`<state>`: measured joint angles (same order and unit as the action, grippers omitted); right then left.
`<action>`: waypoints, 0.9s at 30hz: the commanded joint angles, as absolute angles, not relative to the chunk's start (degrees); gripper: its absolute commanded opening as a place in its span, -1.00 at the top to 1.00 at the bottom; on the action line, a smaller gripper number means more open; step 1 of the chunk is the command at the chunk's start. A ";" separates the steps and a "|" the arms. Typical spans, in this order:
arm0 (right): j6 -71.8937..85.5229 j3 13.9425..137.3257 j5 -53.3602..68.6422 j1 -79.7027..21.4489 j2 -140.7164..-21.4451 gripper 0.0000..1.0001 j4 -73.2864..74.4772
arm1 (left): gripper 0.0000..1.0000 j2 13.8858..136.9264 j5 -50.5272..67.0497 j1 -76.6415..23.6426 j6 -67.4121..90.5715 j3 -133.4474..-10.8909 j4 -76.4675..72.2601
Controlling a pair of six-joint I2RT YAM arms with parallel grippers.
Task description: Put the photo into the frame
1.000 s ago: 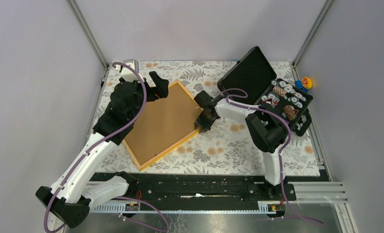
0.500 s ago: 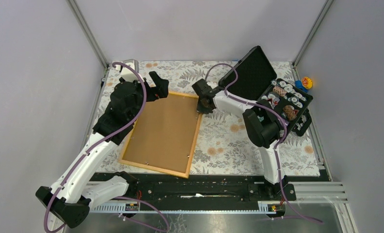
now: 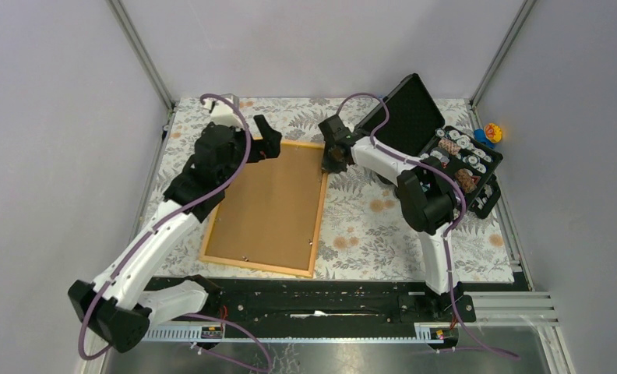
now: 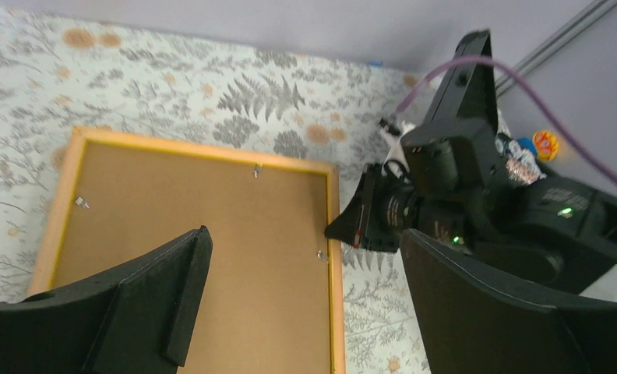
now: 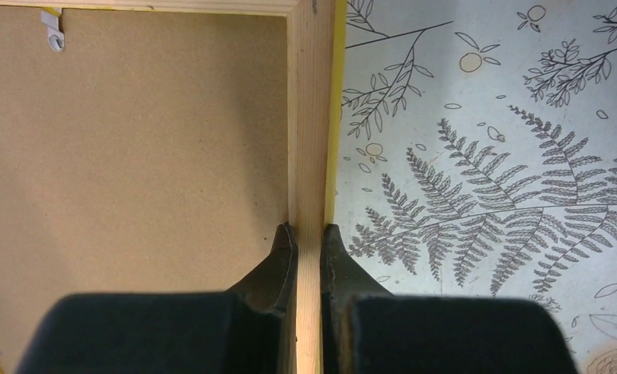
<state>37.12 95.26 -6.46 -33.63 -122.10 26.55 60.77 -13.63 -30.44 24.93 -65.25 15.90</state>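
The orange-yellow frame [image 3: 318, 226] lies face down on the floral cloth, its brown backing board [image 3: 270, 206] filling it. My right gripper [image 3: 333, 162] is shut on the frame's right rail [image 5: 309, 117] near its far right corner, one finger on the board side and one outside. In the right wrist view the gripper [image 5: 309, 230] pinches the pale wood. My left gripper [image 3: 262, 140] is open and empty above the frame's far edge. In the left wrist view [image 4: 304, 236] the board [image 4: 212, 210] and rail [image 4: 334, 257] lie below it. The photo is not in view.
An open black case [image 3: 438, 148] with several small items stands at the far right. A small yellow, red and blue toy [image 3: 490, 132] sits by the back right post. Small metal clips [image 4: 256, 169] sit on the board's edges. The floral cloth [image 3: 383, 226] covers the table.
My right gripper has swung the frame's corner toward the far side, so the frame turned from a diagonal to nearly square with the table. My left gripper shifted slightly right over its far edge.
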 commanded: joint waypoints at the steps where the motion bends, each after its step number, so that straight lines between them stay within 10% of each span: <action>1: 46.27 100.83 -1.43 -31.39 -121.25 1.00 26.41 | -0.97 64.54 -9.09 -30.74 27.45 -67.81 15.83; 16: 59.97 103.65 11.58 -31.13 -124.89 1.00 27.60 | -0.97 60.93 7.44 -33.03 37.56 -45.63 12.20; 27: 62.36 103.81 14.15 -30.93 -124.14 1.00 28.16 | -0.98 76.73 -23.84 -54.26 36.44 -52.50 23.64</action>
